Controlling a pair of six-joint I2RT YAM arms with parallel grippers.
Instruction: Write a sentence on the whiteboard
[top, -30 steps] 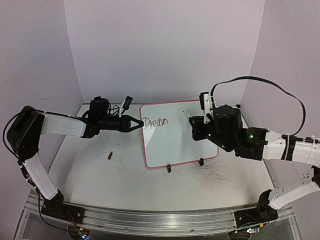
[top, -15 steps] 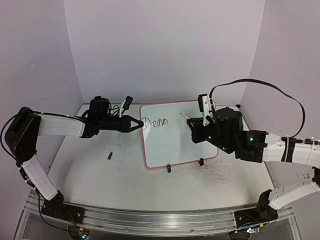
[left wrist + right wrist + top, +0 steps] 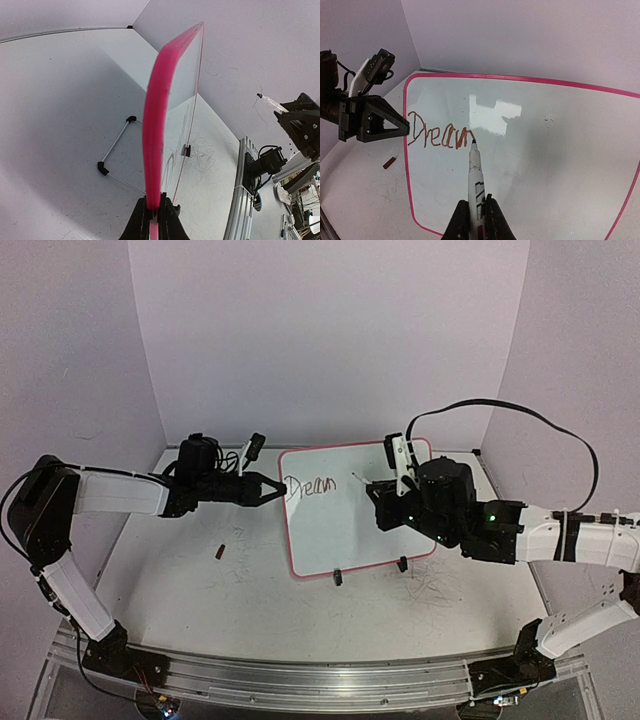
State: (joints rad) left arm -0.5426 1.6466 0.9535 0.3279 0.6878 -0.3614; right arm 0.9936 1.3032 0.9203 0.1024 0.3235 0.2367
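The whiteboard [image 3: 355,525], glossy white with a pink frame, stands tilted on the table. My left gripper [image 3: 277,489] is shut on its left edge; in the left wrist view the pink edge [image 3: 154,125] runs up from between the jaws [image 3: 155,204]. The sentence [image 3: 310,485] reads only "Dream" in thin dark strokes [image 3: 439,133] at the board's upper left. My right gripper [image 3: 476,206] is shut on a white marker [image 3: 475,167], whose dark tip hovers near the end of the last letter. From above, the right gripper [image 3: 382,490] hovers over the board's right half.
A small red marker cap [image 3: 219,551] lies on the table left of the board. Black clip feet [image 3: 337,577] hold the board's near edge, and a wire stand [image 3: 116,146] props it from behind. Grey scribbles [image 3: 437,590] mark the tabletop. Walls enclose three sides.
My right arm has moved left across the board, bringing the marker tip nearer to the end of "Dream". The left arm and the board have stayed still.
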